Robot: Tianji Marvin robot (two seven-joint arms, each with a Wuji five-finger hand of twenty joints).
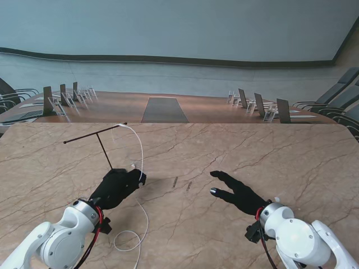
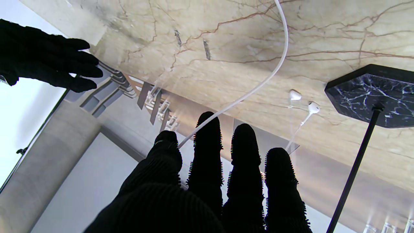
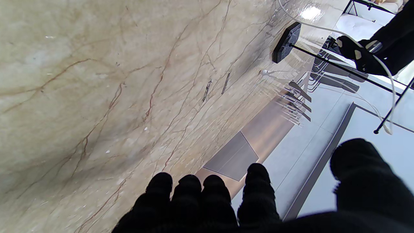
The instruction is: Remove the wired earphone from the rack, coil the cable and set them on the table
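Our left hand point(image 1: 118, 188) at rack point(image 1: 101, 140) foot, 9 o'clock side, fingers point(image 2: 207, 152) pinching white earphone cable point(image 1: 140, 151). Cable hangs from rack top. Our right hand point(image 1: 238, 192) at 3 o'clock, fingers spread over surface point(image 1: 252, 151).

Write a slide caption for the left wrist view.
Left hand pinching white earphone cable, earbuds hanging from the rack.

The rack point(image 1: 104, 147) stands on the table point(image 1: 235, 151) just beyond the left hand point(image 1: 116, 188), its base hidden under the fingers. The cable point(image 1: 138, 148) drops from the crossbar's right end past that hand and loops nearer to me. The right hand point(image 1: 238, 192) sits well right of the rack.
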